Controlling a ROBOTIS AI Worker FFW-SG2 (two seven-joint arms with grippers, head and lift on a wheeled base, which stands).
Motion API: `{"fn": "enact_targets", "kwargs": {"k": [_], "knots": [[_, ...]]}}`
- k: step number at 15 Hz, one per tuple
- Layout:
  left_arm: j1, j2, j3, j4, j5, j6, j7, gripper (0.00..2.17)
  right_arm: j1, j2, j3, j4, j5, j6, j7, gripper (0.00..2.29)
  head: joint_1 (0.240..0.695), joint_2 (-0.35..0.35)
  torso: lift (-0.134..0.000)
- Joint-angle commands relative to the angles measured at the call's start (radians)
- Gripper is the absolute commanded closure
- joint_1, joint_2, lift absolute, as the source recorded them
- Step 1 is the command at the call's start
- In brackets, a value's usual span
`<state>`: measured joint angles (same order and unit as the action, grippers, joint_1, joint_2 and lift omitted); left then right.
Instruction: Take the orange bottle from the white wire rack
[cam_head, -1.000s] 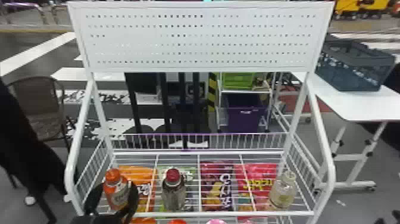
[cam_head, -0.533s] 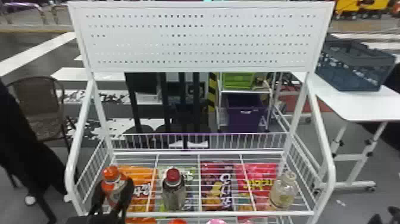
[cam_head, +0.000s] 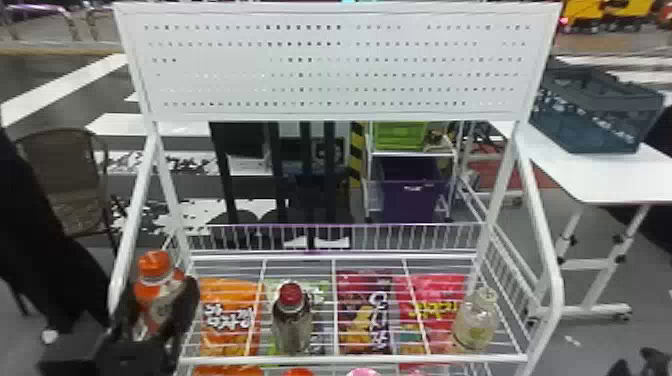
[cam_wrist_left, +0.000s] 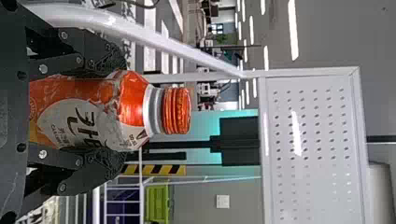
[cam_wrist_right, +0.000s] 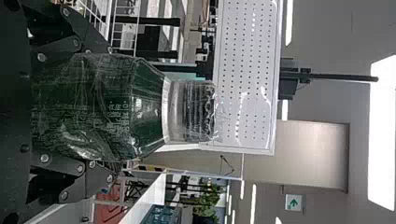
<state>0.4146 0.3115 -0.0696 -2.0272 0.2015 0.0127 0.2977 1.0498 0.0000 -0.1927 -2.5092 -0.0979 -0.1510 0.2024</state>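
Observation:
My left gripper (cam_head: 159, 294) is shut on the orange bottle (cam_head: 153, 266), holding it upright at the rack's front left, in front of its side rail. In the left wrist view, the fingers of my left gripper (cam_wrist_left: 116, 109) press both sides of the orange bottle (cam_wrist_left: 132, 100), below its orange cap. The white wire rack (cam_head: 350, 358) spans the middle of the head view. At the bottom right corner is my right gripper (cam_head: 636, 364). In the right wrist view, my right gripper (cam_wrist_right: 110, 114) is shut on a clear bottle (cam_wrist_right: 149, 107).
A red-capped bottle (cam_head: 292, 322) and a pale bottle (cam_head: 476, 322) stand on the rack's wire shelf, with snack bags (cam_head: 227, 320) seen through the wires. The white perforated panel (cam_head: 225, 65) rises behind. At right, a dark crate (cam_head: 582, 117) sits on a white table (cam_head: 600, 175).
My left gripper has closed on the orange bottle, and the two have moved left and up from their place on the shelf. My right gripper shows more at the bottom right corner.

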Motion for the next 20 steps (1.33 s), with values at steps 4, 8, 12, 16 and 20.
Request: {"fn": "enact_targets", "kwargs": {"k": [4, 8, 12, 16, 20], "knots": [[0.187, 0.001, 0.116, -0.265, -0.010, 0.054, -0.017, 2.15, -0.014, 0.001, 0.013, 0.015, 0.003, 0.000, 0.000, 0.92, 0.499, 0.000, 0.000], [0.283, -0.012, 0.145, -0.334, -0.020, 0.054, -0.019, 2.15, -0.014, 0.001, 0.024, 0.015, 0.006, -0.003, 0.000, 0.92, 0.499, 0.000, 0.000], [0.314, -0.020, 0.168, -0.354, -0.010, 0.051, -0.032, 2.15, -0.017, 0.001, 0.029, 0.016, 0.009, -0.003, 0.000, 0.92, 0.499, 0.000, 0.000], [0.316, -0.022, 0.168, -0.355, -0.008, 0.051, -0.032, 2.15, -0.011, 0.001, 0.032, 0.013, 0.012, -0.003, 0.000, 0.92, 0.499, 0.000, 0.000], [0.316, -0.022, 0.168, -0.363, -0.008, 0.054, -0.032, 2.15, -0.004, 0.001, 0.032, 0.009, 0.007, -0.009, 0.000, 0.92, 0.499, 0.000, 0.000]]}}
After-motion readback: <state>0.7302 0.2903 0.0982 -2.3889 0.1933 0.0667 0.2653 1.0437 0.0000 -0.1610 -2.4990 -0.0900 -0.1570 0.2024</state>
